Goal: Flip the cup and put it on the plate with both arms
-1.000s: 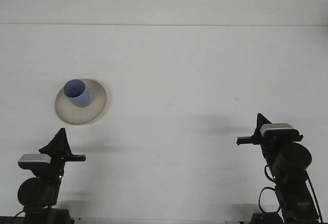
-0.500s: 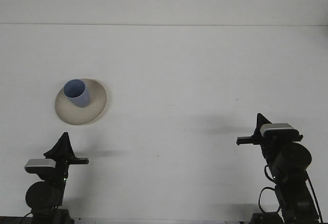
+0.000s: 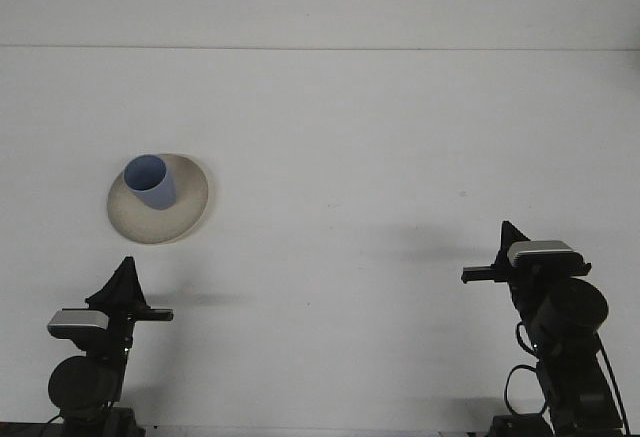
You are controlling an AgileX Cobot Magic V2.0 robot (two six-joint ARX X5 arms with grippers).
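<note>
A light blue cup (image 3: 150, 180) stands upright, mouth up, on a cream plate (image 3: 185, 207) at the left of the white table. My left gripper (image 3: 125, 279) is low at the front left, below the plate and apart from it. My right gripper (image 3: 507, 240) is at the front right, far from the cup. Neither holds anything that I can see.
The white table (image 3: 350, 157) runs back to a far edge at a white wall. Both arm bases stand at the near edge, one in each corner.
My left arm moved down a little, then settled. The right arm, cup and plate have not moved.
</note>
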